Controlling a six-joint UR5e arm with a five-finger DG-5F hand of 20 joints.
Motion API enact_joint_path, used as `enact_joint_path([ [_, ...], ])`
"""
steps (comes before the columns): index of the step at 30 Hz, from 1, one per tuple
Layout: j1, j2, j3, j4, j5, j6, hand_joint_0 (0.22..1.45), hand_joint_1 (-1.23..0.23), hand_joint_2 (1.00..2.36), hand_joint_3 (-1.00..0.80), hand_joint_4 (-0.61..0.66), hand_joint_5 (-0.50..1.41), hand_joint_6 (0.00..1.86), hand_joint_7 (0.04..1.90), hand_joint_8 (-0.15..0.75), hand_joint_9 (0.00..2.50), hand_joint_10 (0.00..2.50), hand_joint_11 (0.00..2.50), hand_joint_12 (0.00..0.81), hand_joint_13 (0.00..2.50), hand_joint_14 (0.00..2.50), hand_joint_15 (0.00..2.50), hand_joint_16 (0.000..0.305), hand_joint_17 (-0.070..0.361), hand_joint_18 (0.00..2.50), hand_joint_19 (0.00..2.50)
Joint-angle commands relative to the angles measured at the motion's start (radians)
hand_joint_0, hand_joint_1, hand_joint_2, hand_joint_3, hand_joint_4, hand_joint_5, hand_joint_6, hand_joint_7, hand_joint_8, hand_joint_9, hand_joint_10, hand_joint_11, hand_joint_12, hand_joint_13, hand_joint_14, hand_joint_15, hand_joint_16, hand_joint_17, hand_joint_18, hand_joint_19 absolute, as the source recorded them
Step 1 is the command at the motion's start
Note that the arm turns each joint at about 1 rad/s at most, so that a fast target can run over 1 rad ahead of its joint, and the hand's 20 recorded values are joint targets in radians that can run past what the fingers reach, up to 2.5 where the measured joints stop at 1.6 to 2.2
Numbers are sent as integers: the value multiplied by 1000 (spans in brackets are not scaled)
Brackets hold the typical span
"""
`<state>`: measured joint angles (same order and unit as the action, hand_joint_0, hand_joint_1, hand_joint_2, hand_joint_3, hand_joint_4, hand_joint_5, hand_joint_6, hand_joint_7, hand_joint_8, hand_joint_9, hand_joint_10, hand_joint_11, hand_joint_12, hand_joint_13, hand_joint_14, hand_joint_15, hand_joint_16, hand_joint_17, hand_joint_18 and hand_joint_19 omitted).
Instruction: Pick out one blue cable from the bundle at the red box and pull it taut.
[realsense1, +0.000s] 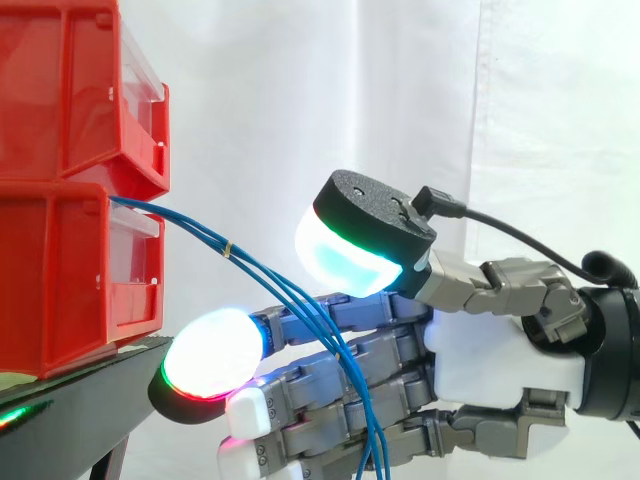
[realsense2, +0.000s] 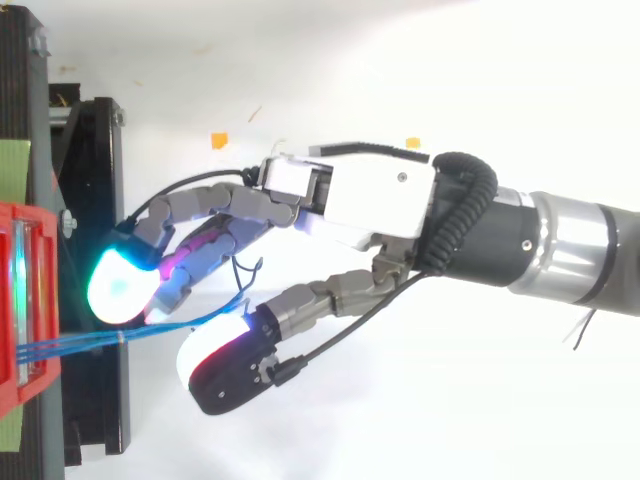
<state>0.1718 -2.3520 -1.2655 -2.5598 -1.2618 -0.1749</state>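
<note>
Bundle of blue cables (realsense1: 190, 225) leaves the front of the lower red box (realsense1: 60, 270) at left of frame and is cinched by a small tie (realsense1: 228, 249) just past the lip. It then sags down-right across the hand (realsense1: 490, 350) and runs off the bottom edge. A second red bin (realsense1: 60, 90) sits stacked on top, both on the black stand (realsense1: 90, 400), w/ the white curtain (realsense1: 300, 80) behind. The hand comes in from the right and reaches toward the box, palm side turned to the cables. Fingers (realsense1: 330, 370) are stretched out nearly straight, only slightly bent, w/ the thumb (realsense1: 350, 255) held well apart from them, so nothing is clamped. From above, the strands (realsense2: 90, 343) run from the box (realsense2: 25, 300) at lower left into the gap btw the thumb's pad and the cyan-lit fingertip. That looks deliberate: the open spread lets the bundle lie inside the hand (realsense2: 370, 200) before closing. Can't tell whether any strand touches a pad. The tie keeps the strands tight near the box; they fan out a bit beyond it over the fingers, prob. the easier spot to single one out. Judgement: task at pre-grasp stage, no cable isolated, slack not taken up. Risk is pinching several strands at once.
</note>
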Motion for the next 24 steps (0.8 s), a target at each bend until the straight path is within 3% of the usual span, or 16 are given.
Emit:
enact_joint_path([
  [1,3,-7,0,23,-4,18,532,-688,1000,-500,187,-126,503,875,241,858,15,356,292,666,12,254,47,106,499,426],
  [15,3,-7,0,26,-4,43,582,-699,1004,-443,138,-110,504,1006,239,873,15,380,283,676,11,272,45,102,507,440],
  [24,3,-7,29,20,-4,43,605,-695,1007,-409,105,-101,503,1072,236,876,15,400,280,689,12,281,45,100,520,451],
])
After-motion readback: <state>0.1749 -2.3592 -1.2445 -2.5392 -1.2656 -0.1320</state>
